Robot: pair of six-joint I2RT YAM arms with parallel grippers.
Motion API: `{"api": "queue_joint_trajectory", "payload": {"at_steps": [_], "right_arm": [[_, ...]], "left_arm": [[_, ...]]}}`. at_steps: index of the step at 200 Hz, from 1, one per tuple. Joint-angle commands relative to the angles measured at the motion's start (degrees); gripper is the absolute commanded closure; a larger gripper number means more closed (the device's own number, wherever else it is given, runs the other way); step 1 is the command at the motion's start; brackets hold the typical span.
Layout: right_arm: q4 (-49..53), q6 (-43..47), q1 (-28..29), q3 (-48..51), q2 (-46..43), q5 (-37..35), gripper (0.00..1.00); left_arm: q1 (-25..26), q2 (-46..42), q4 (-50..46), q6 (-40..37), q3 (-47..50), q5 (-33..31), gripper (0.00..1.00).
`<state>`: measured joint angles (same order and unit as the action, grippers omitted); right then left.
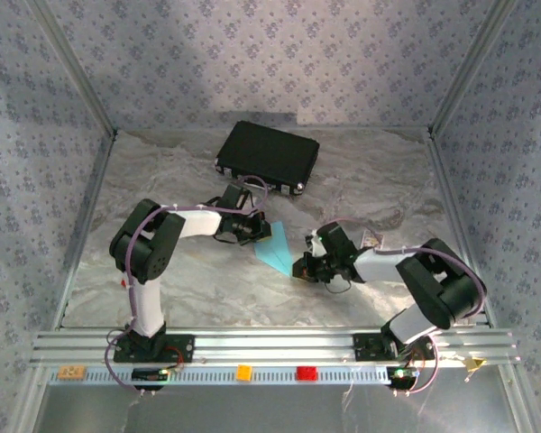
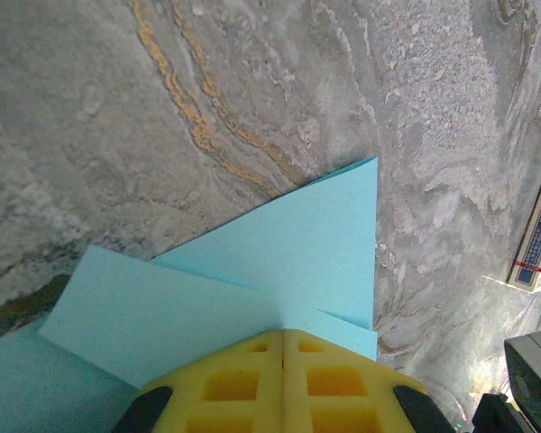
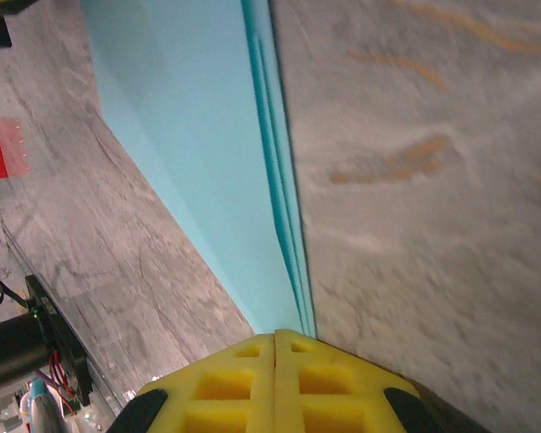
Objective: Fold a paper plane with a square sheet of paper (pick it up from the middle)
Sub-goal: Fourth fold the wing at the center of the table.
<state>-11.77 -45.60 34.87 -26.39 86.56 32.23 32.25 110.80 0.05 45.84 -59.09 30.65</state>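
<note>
Left to right: left gripper (image 2: pixel 282 336) clenched on far-left corner of paper plane (image 1: pixel 273 245), mid-way across table (image 1: pixel 361 180); right gripper (image 3: pixel 275 338) clenched on near-right layered edge. Risk: tearing or sprung creases if pulled apart; slippage of thin layers from either grip.

The small box's (image 2: pixel 534 236) label print is too blurred to read.

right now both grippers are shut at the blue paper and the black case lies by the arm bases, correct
No: the black case lies at the far side of the table, as the top external view shows. The left gripper and right gripper are indeed shut at the blue paper.
</note>
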Motion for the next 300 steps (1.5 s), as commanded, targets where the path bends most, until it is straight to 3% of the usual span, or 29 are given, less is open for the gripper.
{"api": "queue_joint_trajectory", "payload": {"at_steps": [1, 47, 107, 165, 300], "right_arm": [[7.0, 0.7, -0.2, 3.0, -1.7, -0.5, 0.96], [8.1, 0.3, -0.2, 6.4, -5.4, -0.8, 0.96], [11.8, -2.3, -0.3, 1.4, -12.8, -3.8, 0.91], [8.0, -9.5, 0.6, 0.0, -8.5, -3.4, 0.71], [3.4, -12.9, 1.2, 0.9, -3.8, -2.5, 0.70]], "left_arm": [[-0.6, 2.5, -3.9, -1.4, 0.9, -3.7, 1.00], [-0.6, 2.2, -3.7, -1.3, 1.1, -3.6, 1.00], [0.1, 0.7, -3.8, -0.8, 1.2, -2.9, 1.00], [0.1, -0.2, -3.8, -0.3, 1.5, -2.8, 1.00], [0.1, -0.1, -3.7, 0.1, 1.5, -2.6, 1.00]]}}
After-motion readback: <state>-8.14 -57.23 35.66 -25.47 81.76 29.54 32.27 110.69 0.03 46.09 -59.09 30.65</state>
